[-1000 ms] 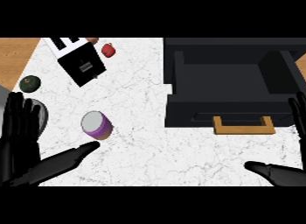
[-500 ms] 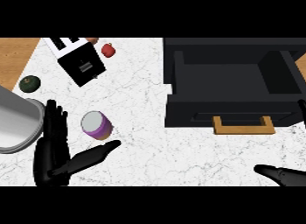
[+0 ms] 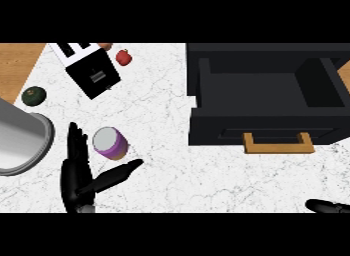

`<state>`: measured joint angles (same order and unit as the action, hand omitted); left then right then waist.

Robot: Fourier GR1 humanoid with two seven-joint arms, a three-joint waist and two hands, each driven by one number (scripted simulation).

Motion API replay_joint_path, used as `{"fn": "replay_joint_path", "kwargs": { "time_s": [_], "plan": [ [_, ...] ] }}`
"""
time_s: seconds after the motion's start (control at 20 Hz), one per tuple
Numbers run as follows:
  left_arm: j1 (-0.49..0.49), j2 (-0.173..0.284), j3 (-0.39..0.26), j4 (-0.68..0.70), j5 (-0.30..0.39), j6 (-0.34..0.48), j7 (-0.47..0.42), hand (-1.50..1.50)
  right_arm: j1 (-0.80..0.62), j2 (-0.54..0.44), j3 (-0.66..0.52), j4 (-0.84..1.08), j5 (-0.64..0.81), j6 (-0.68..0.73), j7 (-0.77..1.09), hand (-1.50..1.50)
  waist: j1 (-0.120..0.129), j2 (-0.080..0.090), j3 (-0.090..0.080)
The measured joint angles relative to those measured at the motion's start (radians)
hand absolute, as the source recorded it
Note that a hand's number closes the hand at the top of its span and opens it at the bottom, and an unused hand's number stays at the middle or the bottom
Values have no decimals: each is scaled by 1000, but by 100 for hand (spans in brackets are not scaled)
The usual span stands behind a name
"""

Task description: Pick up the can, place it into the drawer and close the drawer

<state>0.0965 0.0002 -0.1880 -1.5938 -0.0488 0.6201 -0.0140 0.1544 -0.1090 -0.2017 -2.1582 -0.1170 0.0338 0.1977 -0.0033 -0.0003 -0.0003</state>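
From the head view I have the can [image 3: 110, 142] standing on the white marbled bench [image 3: 163, 170], purple-sided with its pale end turned up toward me, left of centre and well apart from the drawer [image 3: 270, 97]. My left hand [image 3: 78, 175] sits just below and to the left of it, fingers [image 3: 76, 145] straight and spread, thumb stretched out beneath the can; nothing is grasped, and I cannot tell whether the fingers touch the can's side or only stand beside it. A grey cylinder [image 3: 15, 137] fills the left edge. Of my right hand [image 3: 333, 206] only a dark sliver shows at the lower right edge, so I cannot tell how it is set.

The drawer is pulled open at the upper right, its black cavity holding nothing I can see, with the wooden handle [image 3: 278, 142] on its near face. Farther up the bench are a black box [image 3: 93, 75], a red fruit [image 3: 123, 57] and a dark green round thing [image 3: 34, 95], all away from the can.

I judge this to be the reach, just before the pick. Next I would need to bring the palm against the can, curl round it, then lift and carry it right, over the drawer's front wall.
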Motion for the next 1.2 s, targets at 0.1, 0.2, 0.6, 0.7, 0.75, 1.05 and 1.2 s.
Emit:
{"fn": "replay_joint_path", "kwargs": {
  "time_s": [0.1, 0.2, 0.6, 0.7, 0.75, 1.05, 1.2],
  "plan": [
    [-8, 2, 23, 29, 16, -3, -21, -150, 6, 6, -10, 10, -2, 8, -15, -150, 0, 0, 0],
    [-25, 1, 31, 97, 55, 15, -77, -150, 33, 24, 3, 3, 12, 15, -33, -150, 0, 0, 0],
    [-38, 2, 81, 289, 189, -32, -263, -150, 37, 28, -21, -41, 1, 32, 1, -150, 0, 0, 0],
    [-62, 2, 105, 337, 206, -44, -288, -150, 39, 22, -37, -68, -14, 38, 24, -150, 0, 0, 0],
    [-70, 1, 101, 364, 221, -41, -311, -150, 47, 21, -46, -65, -20, 51, 11, -150, 0, 0, 0],
    [-158, 0, 147, 576, 322, -62, -452, -150, 30, 16, -70, -60, -26, 65, 27, -150, -1, 1, 0],
    [-218, 12, 208, 690, 353, -107, -505, -150, 21, 16, -78, -56, -27, 70, 33, -150, -2, 1, 0]
  ]
}}
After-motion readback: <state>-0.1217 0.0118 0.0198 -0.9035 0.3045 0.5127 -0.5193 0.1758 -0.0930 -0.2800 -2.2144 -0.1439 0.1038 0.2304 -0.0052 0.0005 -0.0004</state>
